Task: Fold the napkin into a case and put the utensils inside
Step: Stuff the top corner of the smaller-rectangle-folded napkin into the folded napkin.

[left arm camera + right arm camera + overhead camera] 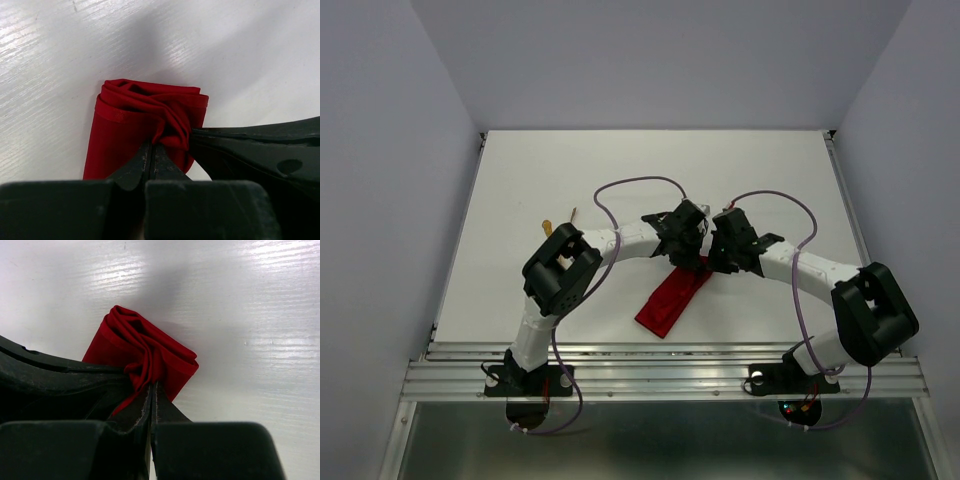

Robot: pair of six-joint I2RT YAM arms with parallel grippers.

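The left claw [152, 152] is shut on a bunched pinch of the red napkin [125, 135]; the right claw [152, 392] is shut on the same gathered end, its black body just beside the left one. The cloth lies as a narrow folded strip on the white tabletop [770, 180], running from both claws back toward the arm bases, with its layers showing at the pinched end. The folding step looks nearly done to me, the case formed but not filled; the utensils [550, 228] lie well off to the left of the left claw, half hidden behind that arm. Next, I judge, one claw should release and fetch a utensil while the other holds the mouth lifted.
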